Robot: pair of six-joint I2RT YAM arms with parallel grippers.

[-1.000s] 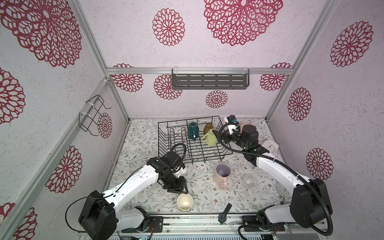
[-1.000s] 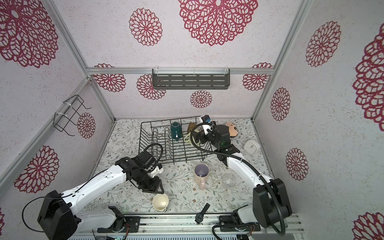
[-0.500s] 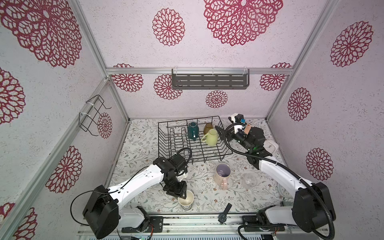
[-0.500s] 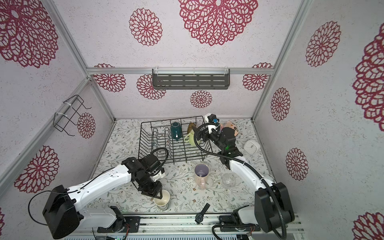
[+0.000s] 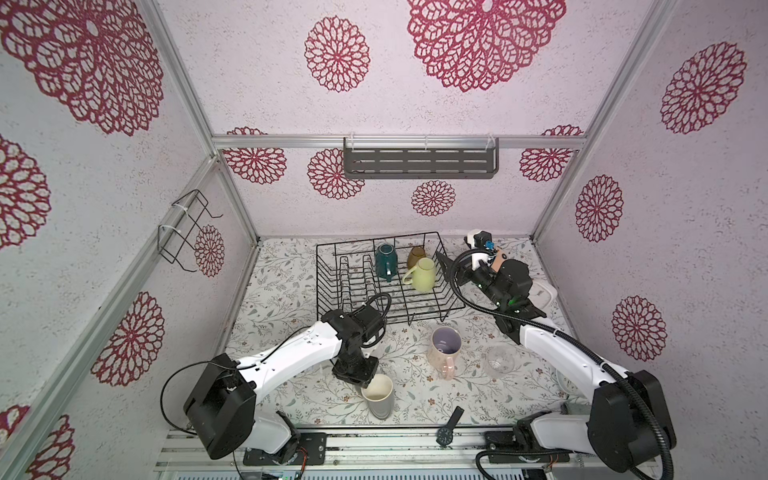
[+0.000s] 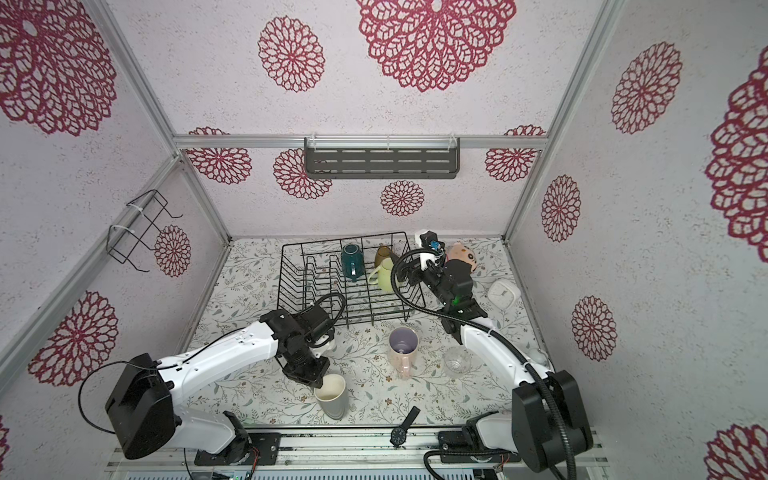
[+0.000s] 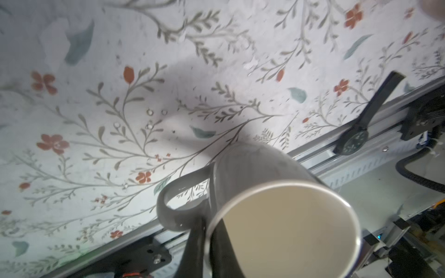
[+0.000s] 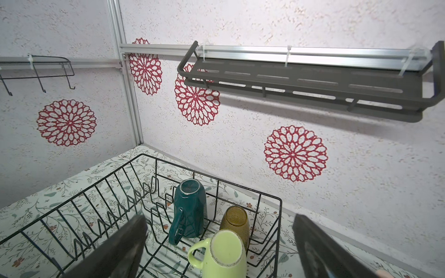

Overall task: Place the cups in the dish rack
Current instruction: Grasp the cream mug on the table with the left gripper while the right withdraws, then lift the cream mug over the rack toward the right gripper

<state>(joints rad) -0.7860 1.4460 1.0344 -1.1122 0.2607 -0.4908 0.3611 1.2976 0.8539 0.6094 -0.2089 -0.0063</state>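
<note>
My left gripper (image 5: 362, 376) is shut on the rim of the grey cream-lined cup (image 5: 379, 397) near the table's front edge. In the left wrist view one finger (image 7: 192, 252) lies outside the rim by the handle and the other inside the cup (image 7: 277, 228). The black wire dish rack (image 5: 349, 286) holds, all upside down, a teal mug (image 5: 385, 261), an amber tumbler (image 5: 415, 254) and a yellow-green mug (image 5: 424, 274). A pink mug (image 5: 444, 351) and a clear glass (image 5: 498, 361) stand on the mat. My right gripper (image 5: 446, 264) hangs open over the rack's right end, holding nothing.
A black wristwatch (image 5: 449, 428) lies at the front rail. At the right, beside the arm, are a white square clock (image 6: 503, 293) and a plush toy (image 6: 463, 255). A grey slotted shelf (image 5: 419, 164) and a wire bracket (image 5: 183, 232) hang on the walls.
My left gripper came down to the grey cup and closed on its rim. My right gripper drew back a little from the rack, still open.
</note>
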